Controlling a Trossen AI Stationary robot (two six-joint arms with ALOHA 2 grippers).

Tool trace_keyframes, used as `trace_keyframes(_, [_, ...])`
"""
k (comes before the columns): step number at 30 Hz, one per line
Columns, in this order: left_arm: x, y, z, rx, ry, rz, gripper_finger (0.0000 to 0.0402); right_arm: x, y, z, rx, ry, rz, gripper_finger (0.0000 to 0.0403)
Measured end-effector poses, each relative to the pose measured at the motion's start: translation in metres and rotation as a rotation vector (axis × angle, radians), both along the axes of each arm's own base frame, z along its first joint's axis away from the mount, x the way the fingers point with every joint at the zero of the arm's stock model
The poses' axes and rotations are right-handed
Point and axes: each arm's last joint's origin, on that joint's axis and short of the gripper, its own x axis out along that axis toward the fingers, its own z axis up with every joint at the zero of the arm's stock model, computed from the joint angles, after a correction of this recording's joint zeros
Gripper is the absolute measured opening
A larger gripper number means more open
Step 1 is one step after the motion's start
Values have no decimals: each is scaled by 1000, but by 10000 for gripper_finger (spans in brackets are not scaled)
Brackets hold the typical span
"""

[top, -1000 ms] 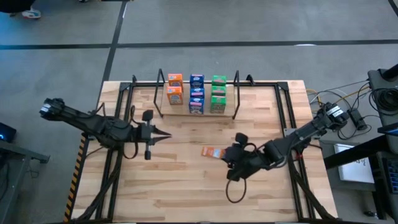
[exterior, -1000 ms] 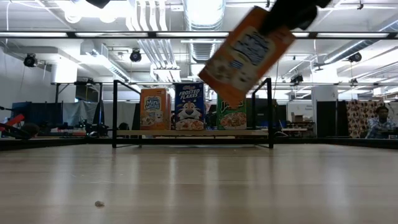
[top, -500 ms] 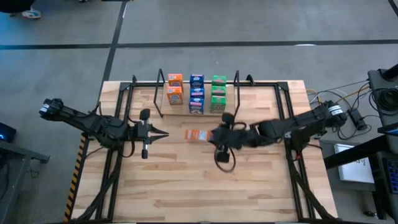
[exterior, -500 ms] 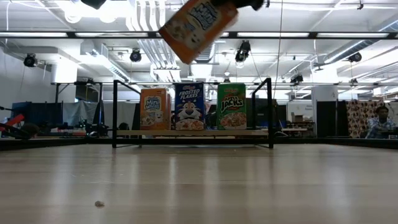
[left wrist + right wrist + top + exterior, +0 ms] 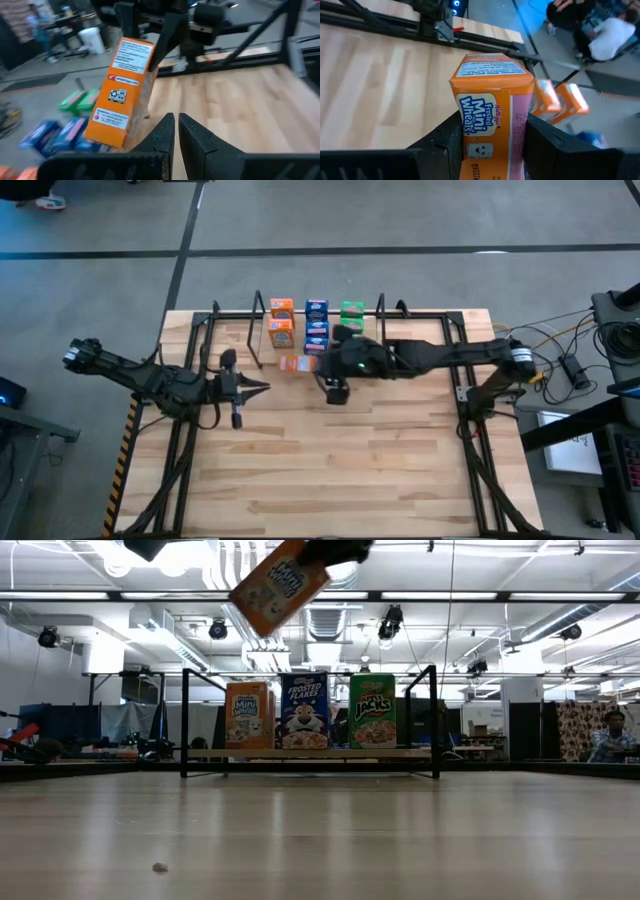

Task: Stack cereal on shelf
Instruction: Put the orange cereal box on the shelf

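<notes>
An orange cereal box (image 5: 294, 364) hangs in the air just in front of the shelf (image 5: 258, 330), with my right gripper (image 5: 308, 365) shut on it. In the low view the box (image 5: 280, 582) is high above the shelf (image 5: 310, 753). Rows of orange (image 5: 281, 320), blue (image 5: 316, 328) and green (image 5: 351, 312) cereal boxes stand on the shelf; my right arm covers part of the green row. Near the table's left side, my left gripper (image 5: 262, 387) is shut, holds nothing and points at the held box (image 5: 122, 95). My right gripper pinches the orange box between its two fingers (image 5: 447, 140), one on each of two opposite sides (image 5: 520, 135), at the end of the box nearest the wrist. The fingers come from the table's right, slanting a little down. The box is lifted clear and tilted.
Black frame rails (image 5: 195, 350) run along the table's left and right sides. The shelf's upright hoop ends (image 5: 184, 720) stand beside the stacked boxes. Bare wooden table (image 5: 330, 470) spreads toward the near edge. A person sits in the room behind (image 5: 605, 35).
My right gripper has carried the orange box up and away from the table's near right part, toward the far left and the shelf, rolling as it went. The box, still held, now hangs higher and closer to the orange row.
</notes>
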Motion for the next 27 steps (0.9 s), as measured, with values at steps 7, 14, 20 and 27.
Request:
trace_keyframes(7, [-9,7,12,74,-38,133,8,42,-29,-7,-94,105,-14,148])
trace_keyframes(14, [-32,16,37,126,-131,134,8,75,-53,-16,-132,217,-24,148])
trace_keyframes(20, [-49,22,42,116,-185,138,8,100,-63,-26,-157,259,-15,148])
trace_keyframes(27, [-56,24,42,107,-208,139,8,121,-67,-51,-141,336,-16,148])
